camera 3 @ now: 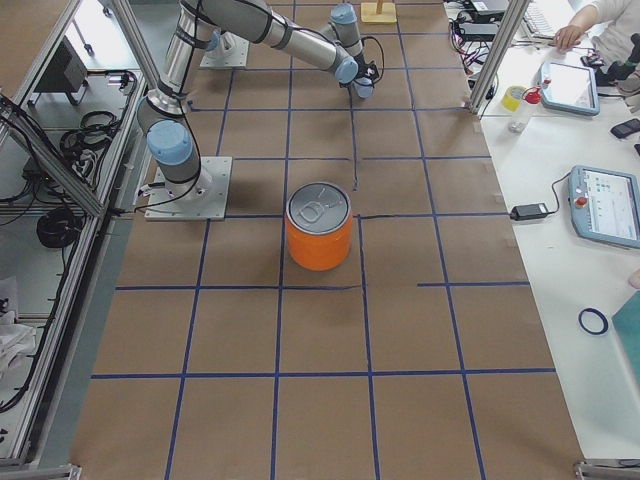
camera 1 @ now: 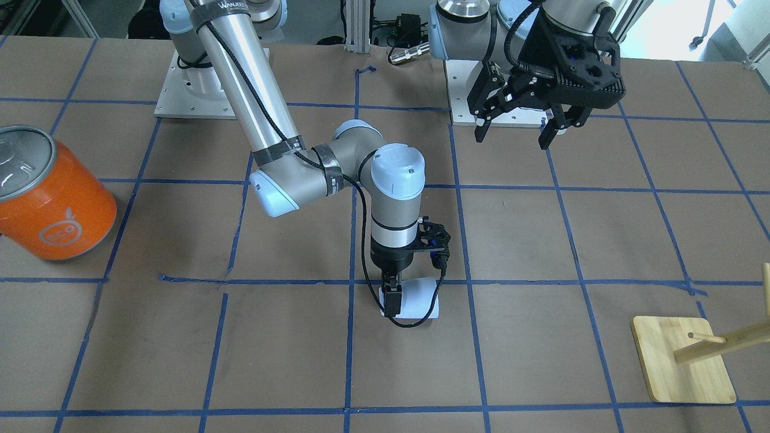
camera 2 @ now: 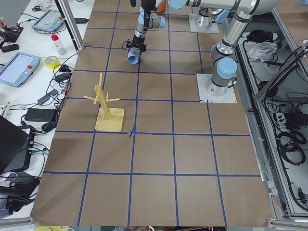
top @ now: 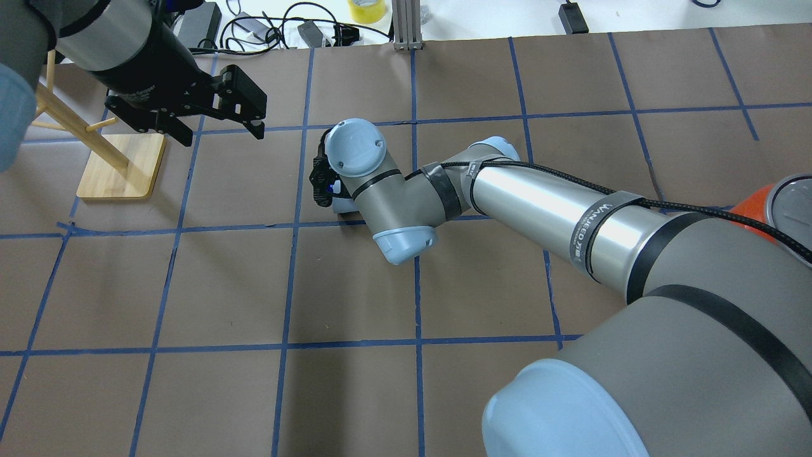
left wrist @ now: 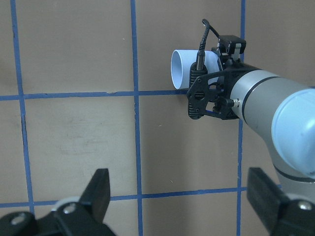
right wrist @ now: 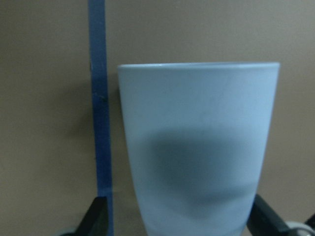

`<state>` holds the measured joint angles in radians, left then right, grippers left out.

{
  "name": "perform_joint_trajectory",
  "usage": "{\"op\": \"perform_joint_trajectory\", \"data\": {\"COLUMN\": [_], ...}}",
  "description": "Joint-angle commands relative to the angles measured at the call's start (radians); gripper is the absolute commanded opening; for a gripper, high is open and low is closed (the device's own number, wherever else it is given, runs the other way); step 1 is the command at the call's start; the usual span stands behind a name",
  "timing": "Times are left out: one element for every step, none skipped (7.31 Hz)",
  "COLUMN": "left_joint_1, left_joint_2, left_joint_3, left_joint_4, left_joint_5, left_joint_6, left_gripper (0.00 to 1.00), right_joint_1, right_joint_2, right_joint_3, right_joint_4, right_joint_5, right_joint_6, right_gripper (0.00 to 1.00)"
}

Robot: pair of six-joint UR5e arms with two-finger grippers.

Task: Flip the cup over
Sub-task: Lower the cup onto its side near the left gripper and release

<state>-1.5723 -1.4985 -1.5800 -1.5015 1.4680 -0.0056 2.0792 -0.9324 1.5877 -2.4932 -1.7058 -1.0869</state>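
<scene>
The cup (camera 1: pixel 418 297) is a pale bluish-white tumbler lying on its side on the brown table near the middle. It also shows in the left wrist view (left wrist: pixel 183 69) and fills the right wrist view (right wrist: pixel 197 147), rim at the top. My right gripper (camera 1: pixel 397 296) comes down from above and straddles the cup's narrow end. Its fingers (right wrist: pixel 96 219) stand on either side with a small gap on the left, so it is open around the cup. My left gripper (camera 1: pixel 514 129) hangs open and empty above the table, well away from the cup.
A large orange can (camera 1: pixel 51 198) with a silver top stands on the robot's right side of the table. A wooden peg stand (camera 1: pixel 683 361) on a square base stands on the robot's left side, near my left gripper (top: pixel 222 132). Blue tape lines grid the table.
</scene>
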Motion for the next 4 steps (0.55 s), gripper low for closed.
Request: {"op": "perform_joint_trajectory", "data": {"left_joint_1": [-0.002, -0.002, -0.003, -0.002], "left_joint_2": [0.001, 0.001, 0.001, -0.008], "left_joint_3": [-0.023, -0.024, -0.028, -0.028], "left_joint_4": [0.004, 0.003, -0.002, -0.023], "left_joint_5": [-0.006, -0.006, -0.018, -0.044], "left_joint_6": [0.001, 0.001, 0.000, 0.000], "left_gripper": [1.00, 1.00, 1.00, 1.00], "right_joint_1": [-0.010, -0.027, -0.048, -0.104], "right_joint_2": [-0.074, -0.106, -0.141, -0.166], "right_joint_3": [0.003, 0.003, 0.003, 0.003], "right_joint_4": [0.072, 0.074, 0.100, 0.105], "right_joint_5": [0.002, 0.000, 0.002, 0.000], "right_joint_6": [0.007, 0.060, 0.168, 0.372], "right_gripper": [1.00, 1.00, 1.00, 1.00]}}
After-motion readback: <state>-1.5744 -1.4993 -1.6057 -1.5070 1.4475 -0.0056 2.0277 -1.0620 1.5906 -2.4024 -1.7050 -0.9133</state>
